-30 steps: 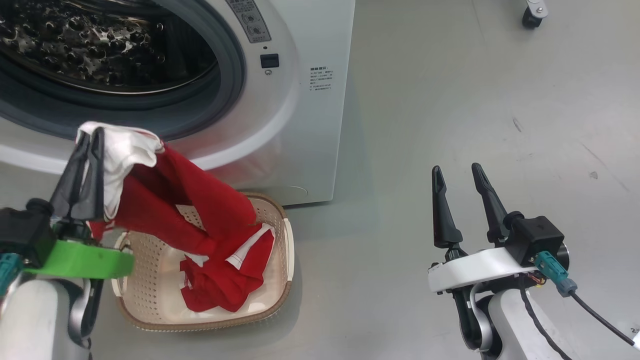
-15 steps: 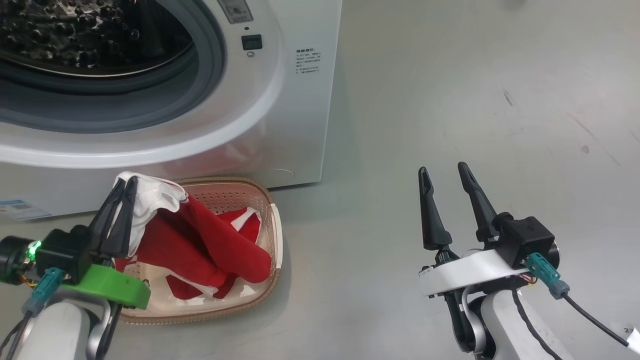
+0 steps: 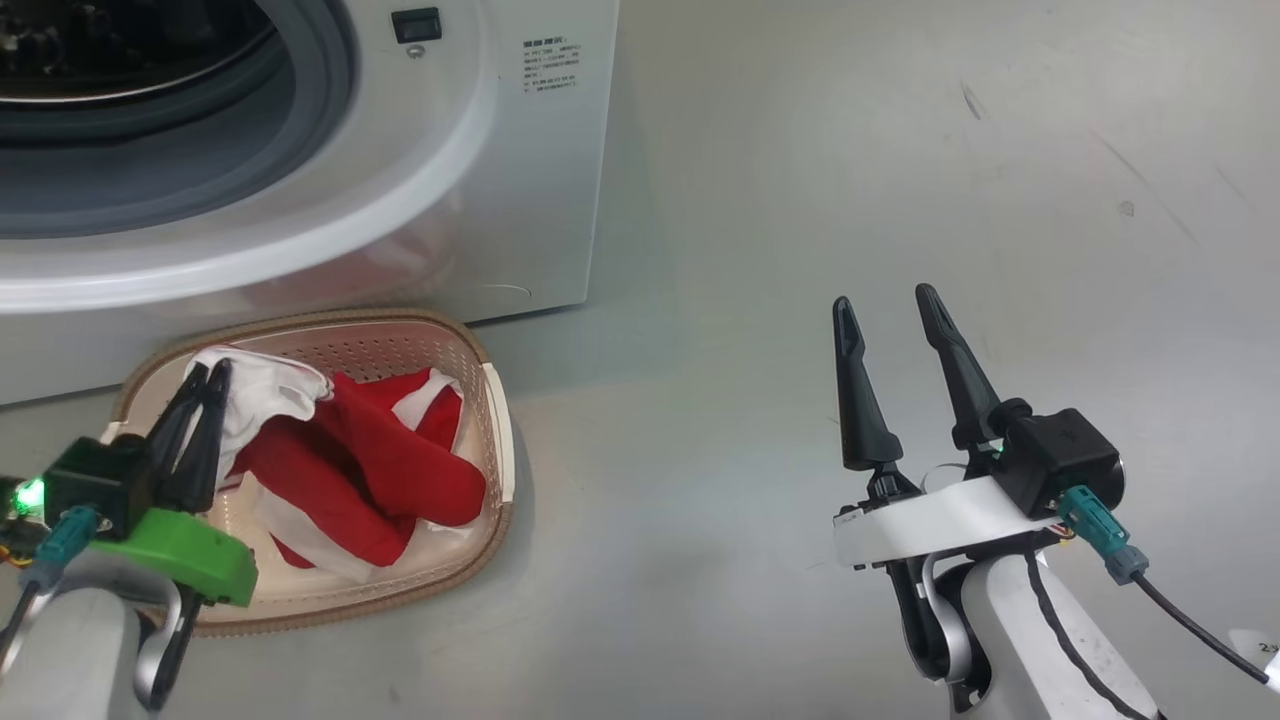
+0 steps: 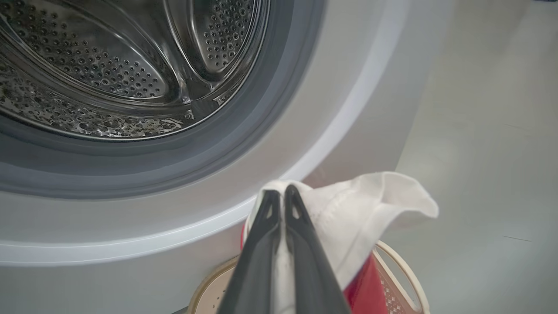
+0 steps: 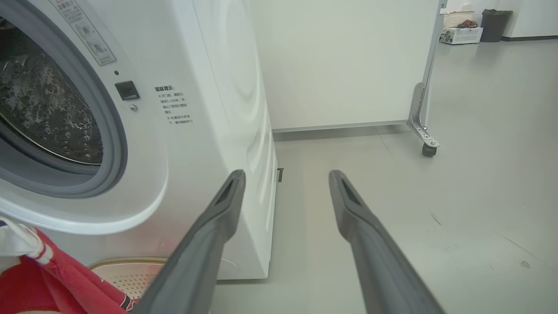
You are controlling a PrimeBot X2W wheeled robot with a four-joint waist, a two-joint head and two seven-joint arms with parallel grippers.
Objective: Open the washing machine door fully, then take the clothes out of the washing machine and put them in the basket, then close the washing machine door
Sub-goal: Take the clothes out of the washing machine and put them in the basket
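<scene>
In the basket (image 3: 497,440), on the floor (image 3: 800,150) by the washing machine (image 3: 520,200) front's lower right corner, the clothes (image 3: 400,470) lay bunched; a sec earlier they'd hung from higher up, near the drum (image 4: 109,78), w/ only the tail inside. So the L gripper (image 3: 208,368) had come down over the basket's left end, fingers together, clamped on the white panel (image 3: 265,385). Drop looked nearly done; release pending, then door. Fabric ran from its tips rightward across the basket. R gripper (image 3: 884,297) idle, fingers apart, well right over bare floor
</scene>
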